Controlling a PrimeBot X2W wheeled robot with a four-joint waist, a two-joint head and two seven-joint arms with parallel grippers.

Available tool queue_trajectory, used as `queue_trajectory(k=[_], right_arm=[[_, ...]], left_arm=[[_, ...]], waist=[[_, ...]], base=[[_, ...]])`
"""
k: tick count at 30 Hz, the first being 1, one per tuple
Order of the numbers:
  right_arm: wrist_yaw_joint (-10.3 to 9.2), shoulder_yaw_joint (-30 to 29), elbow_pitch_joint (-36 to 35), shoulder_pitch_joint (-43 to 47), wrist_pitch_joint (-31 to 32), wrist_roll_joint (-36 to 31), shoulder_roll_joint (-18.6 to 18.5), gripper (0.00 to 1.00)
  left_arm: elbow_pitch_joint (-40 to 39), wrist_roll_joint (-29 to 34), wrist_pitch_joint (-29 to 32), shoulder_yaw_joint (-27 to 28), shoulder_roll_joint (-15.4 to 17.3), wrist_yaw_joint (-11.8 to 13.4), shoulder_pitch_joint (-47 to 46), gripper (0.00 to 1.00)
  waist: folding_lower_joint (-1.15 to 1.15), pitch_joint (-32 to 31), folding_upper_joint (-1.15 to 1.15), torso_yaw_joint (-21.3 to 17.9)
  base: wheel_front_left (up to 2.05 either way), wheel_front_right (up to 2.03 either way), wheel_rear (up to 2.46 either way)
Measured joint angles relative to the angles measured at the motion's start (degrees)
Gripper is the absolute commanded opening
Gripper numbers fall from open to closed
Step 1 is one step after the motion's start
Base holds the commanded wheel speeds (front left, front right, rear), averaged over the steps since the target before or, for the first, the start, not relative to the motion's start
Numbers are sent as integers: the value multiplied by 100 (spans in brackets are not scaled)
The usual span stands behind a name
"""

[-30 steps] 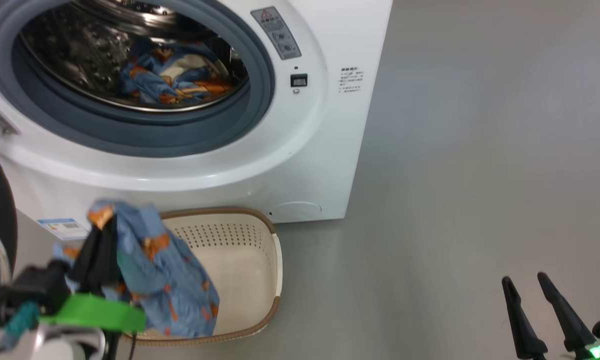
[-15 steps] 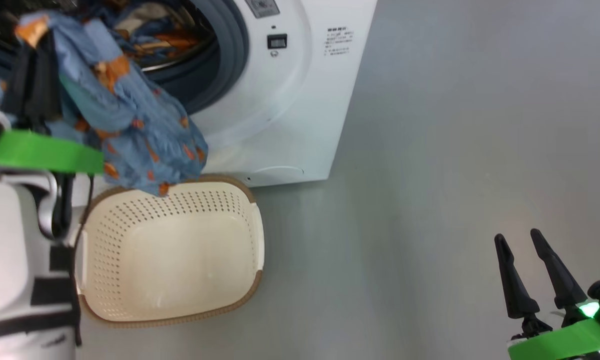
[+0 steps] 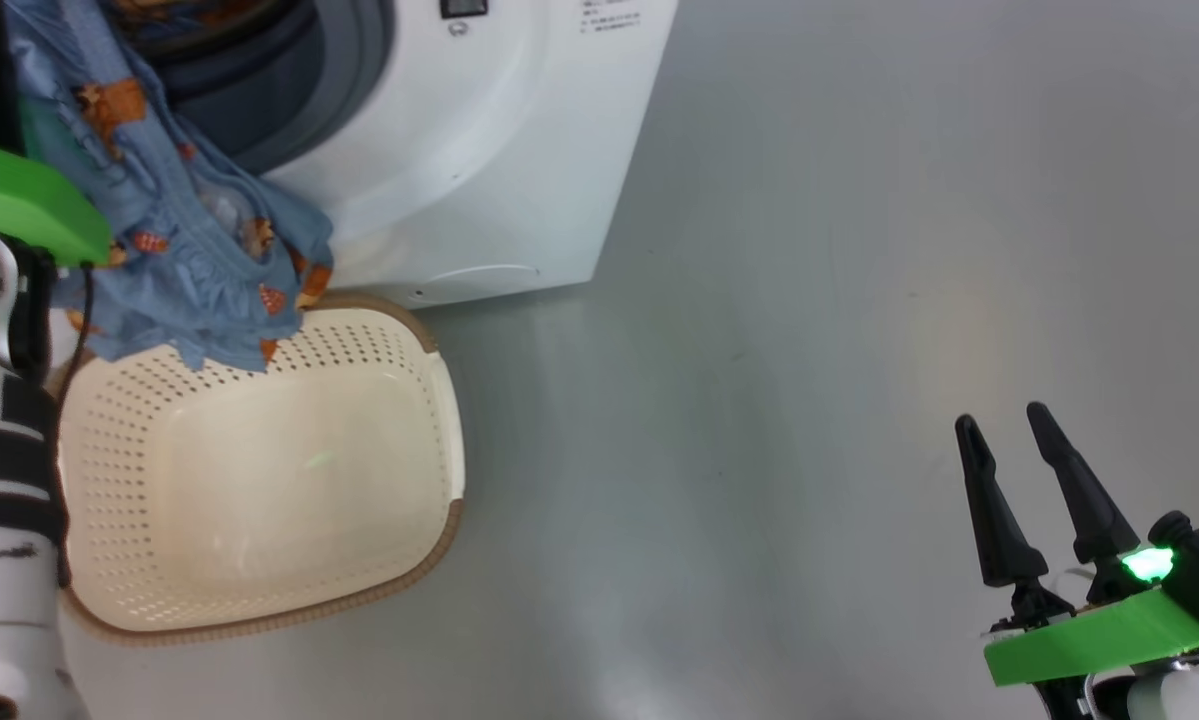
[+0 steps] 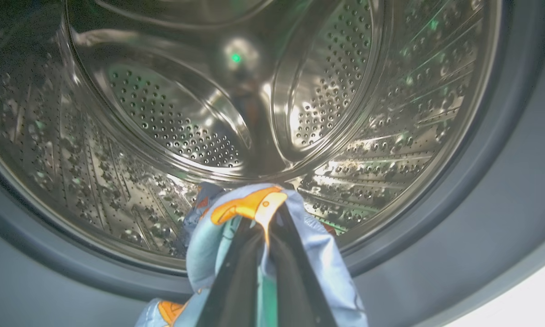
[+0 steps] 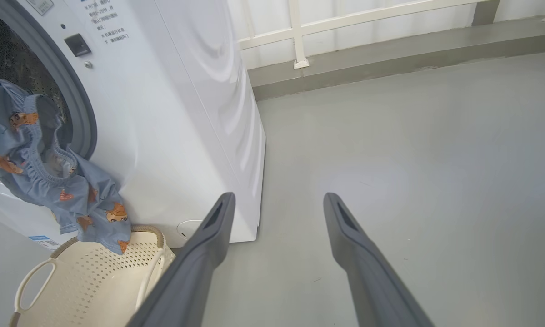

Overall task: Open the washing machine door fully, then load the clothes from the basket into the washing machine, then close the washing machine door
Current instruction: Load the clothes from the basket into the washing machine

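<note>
The left tool is clamped narrow on a fold of the light blue bear-printed fabric garment, its tips level with the mouth of the perforated steel drum of the white front-loading washing machine. Only the pinched fold is at the opening. The rest of the cloth hangs outside, down the machine's white front, with its lowest hem at the rear brown rim of the cream-white perforated plastic basket; I cannot tell whether the hem touches the rim. That hanging tail is the main risk. If the fold were let go here, the weight outside would likely pull the whole piece back over the grey rubber gasket and drop it into the basket or onto the grey floor. A push that carries in only the gripped part could leave a sleeve or waistband lying across the gasket, where it would foul the seal at closing time. The hem might also snag on the basket rim and drag the light basket along. The grip looks thin, so the fabric may slip out. The right tool hangs spread wide and empty over bare floor, well apart from the machine, so it poses little danger.
</note>
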Motion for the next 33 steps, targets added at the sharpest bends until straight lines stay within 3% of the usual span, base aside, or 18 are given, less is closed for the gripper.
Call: queue_trajectory(k=[10,13,23,29,30,31,32,33], right_arm=[[0,121,-40,-224,0,22,-7,100],[0,172,-67,-309,-1,23,-2,100],[0,171,-99,-387,-1,44,16,100],[0,171,-131,-516,-1,118,20,100],[0,174,-130,-519,-1,118,20,100],[0,177,-129,-519,-1,118,22,100],[0,178,-130,-519,-1,118,22,100],[0,178,-129,-519,-1,118,21,100]], left_arm=[[1782,77,1,-114,316,54,-1001,0],[1886,112,1,-163,405,58,-1288,0],[-339,120,0,-213,523,494,-1527,0],[-712,80,-14,-240,511,608,-1240,3],[-601,76,-15,-253,502,608,-1168,30],[-419,38,-16,-230,478,604,-1126,30],[-202,2,-15,-247,469,561,-1101,100],[-66,20,-15,-282,472,550,-1086,100]], waist=[[-1,422,0,-335],[0,513,0,-406],[-1,808,0,-523],[0,901,0,-535],[0,904,0,-532],[0,902,0,-528],[0,896,0,-522],[0,892,0,-514]], base=[[0,0,0],[0,0,0],[0,0,0],[0,0,0],[0,0,0],[0,0,0],[0,0,0],[0,0,0]])
